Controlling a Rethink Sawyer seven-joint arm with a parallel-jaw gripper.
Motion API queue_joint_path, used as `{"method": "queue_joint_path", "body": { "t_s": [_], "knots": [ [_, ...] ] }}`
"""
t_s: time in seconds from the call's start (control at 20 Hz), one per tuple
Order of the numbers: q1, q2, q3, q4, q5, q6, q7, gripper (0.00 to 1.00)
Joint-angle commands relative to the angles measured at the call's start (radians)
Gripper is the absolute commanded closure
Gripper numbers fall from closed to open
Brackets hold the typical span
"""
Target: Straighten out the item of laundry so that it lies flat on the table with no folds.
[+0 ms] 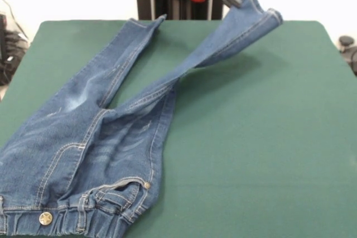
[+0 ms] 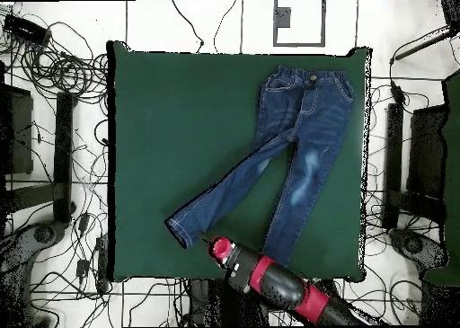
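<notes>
Pinching one leg end, the gripper (image 1: 237, 1) lifts the jeans (image 1: 106, 137); they look soft and floppy, best held at the hems.

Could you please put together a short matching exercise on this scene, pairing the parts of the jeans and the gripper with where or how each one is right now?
Things:
1. Waistband of the jeans
2. Leg hem nearest the gripper
3. Other leg
4. Table

States:
A. Raised off the cover, casting a shadow
B. Dark green, bare beside the jeans
C. Gathered, with a metal button, at the near edge in the front view
D. Lying flat on the cover

Pairs: 1-C, 2-A, 3-D, 4-B
</notes>
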State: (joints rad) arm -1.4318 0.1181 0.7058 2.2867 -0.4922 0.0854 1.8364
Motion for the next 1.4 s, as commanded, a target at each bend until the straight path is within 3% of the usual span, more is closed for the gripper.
{"method": "queue_joint_path", "body": {
  "t_s": [0.05, 0.5, 1.05, 1.4],
  "knots": [
    [-0.069, 0.235, 0.100, -0.239, -0.089, 0.234, -0.284, 1.00],
    [-0.225, 0.387, 0.071, -0.353, -0.126, 0.417, -0.419, 1.00],
    [-0.326, 0.429, 0.051, -0.481, -0.066, 0.740, -0.663, 1.00],
    [-0.350, 0.437, 0.049, -0.521, -0.010, 0.874, -0.735, 1.00]
  ]
}}
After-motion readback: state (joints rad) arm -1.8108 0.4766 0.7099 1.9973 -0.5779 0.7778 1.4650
